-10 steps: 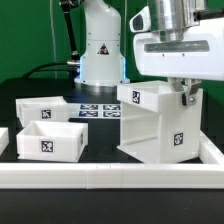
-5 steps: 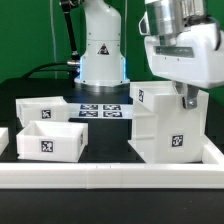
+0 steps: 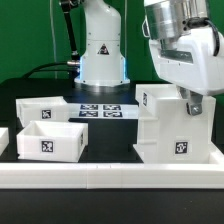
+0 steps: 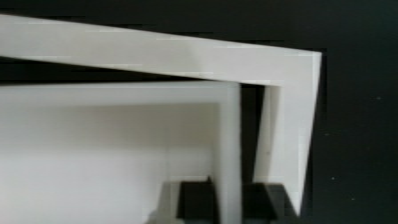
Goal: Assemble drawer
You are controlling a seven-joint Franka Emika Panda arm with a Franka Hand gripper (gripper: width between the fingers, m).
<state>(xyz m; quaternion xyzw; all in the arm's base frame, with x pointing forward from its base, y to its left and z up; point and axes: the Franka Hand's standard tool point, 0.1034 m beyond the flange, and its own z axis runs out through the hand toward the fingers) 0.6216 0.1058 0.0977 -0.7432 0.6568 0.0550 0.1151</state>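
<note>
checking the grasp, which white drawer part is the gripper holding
The large hollow casing at the exterior view's right: the gripper clasps its wall; front tray and back tray lie apart.

Bright, even light falls from above. The white casing [image 3: 175, 125] nearly glares against the dark bench [image 3: 105, 138], its inner faces shaded grey. The exterior view is soft and coarse. The wrist view is blurred (edges smeared).
</note>
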